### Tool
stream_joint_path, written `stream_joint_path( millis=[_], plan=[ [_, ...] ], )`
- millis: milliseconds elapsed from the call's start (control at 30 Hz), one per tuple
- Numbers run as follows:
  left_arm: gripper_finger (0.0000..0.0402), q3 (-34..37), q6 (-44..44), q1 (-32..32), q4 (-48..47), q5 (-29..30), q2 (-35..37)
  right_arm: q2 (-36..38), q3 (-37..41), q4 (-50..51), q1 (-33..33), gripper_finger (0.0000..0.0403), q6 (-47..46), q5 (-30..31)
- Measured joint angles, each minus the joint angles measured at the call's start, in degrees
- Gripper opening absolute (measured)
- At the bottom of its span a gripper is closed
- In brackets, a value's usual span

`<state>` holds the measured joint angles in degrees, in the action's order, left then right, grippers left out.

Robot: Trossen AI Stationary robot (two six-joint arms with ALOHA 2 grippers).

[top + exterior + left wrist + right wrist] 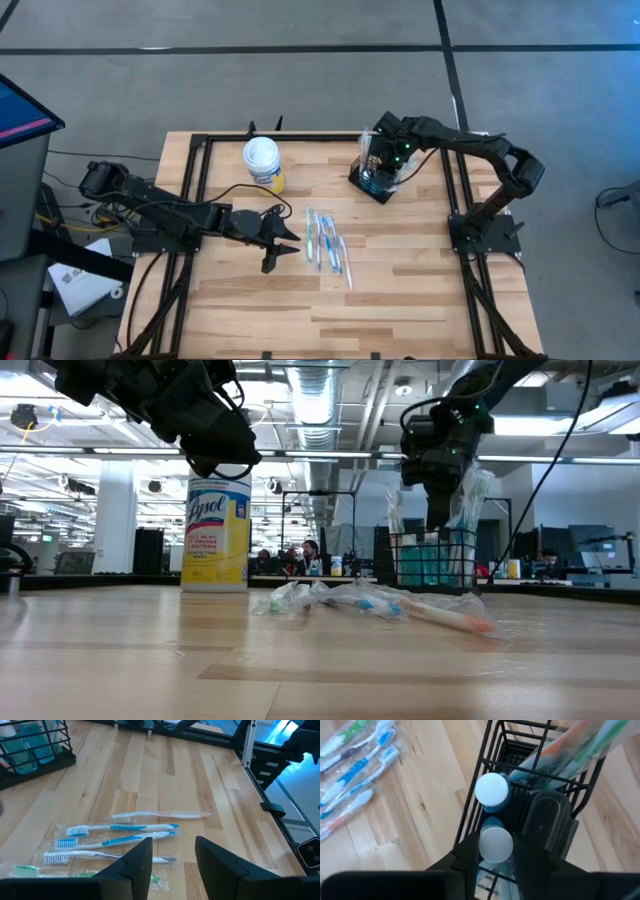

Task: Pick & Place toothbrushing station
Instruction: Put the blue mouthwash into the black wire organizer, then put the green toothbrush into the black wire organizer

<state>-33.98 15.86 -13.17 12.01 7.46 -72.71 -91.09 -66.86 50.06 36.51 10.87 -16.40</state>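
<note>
Partly behind right fingers (496, 865), caddy (485, 767) contents.

Yellow wipes canister (263, 163) near wrapped toothbrushes (328, 243) on wooden table (400, 290).

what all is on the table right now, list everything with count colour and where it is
toothbrushing station: one, black wire caddy, far right part of table
white-capped bottles: two, blue-bodied, standing inside the caddy
wrapped toothbrush: at least one, orange and green, upright in the caddy
wrapped toothbrushes: about five, mostly blue and white, one green, one orange, lying mid-table
Lysol wipes canister: one, yellow with white lid, far centre-left
table: one, light wood
left claw: open, beside the loose toothbrushes
right claw: over the caddy, around a bottle cap
</note>
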Motion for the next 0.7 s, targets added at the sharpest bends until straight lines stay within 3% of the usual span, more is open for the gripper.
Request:
stream_joint_path(
  millis=[700],
  plan=[
    [0.0144,0.0,0.0,0.0,0.0,0.0,0.0,0.0,-2.6,2.9,-1.3,0.0117,-1.5,-0.1]
  ],
)
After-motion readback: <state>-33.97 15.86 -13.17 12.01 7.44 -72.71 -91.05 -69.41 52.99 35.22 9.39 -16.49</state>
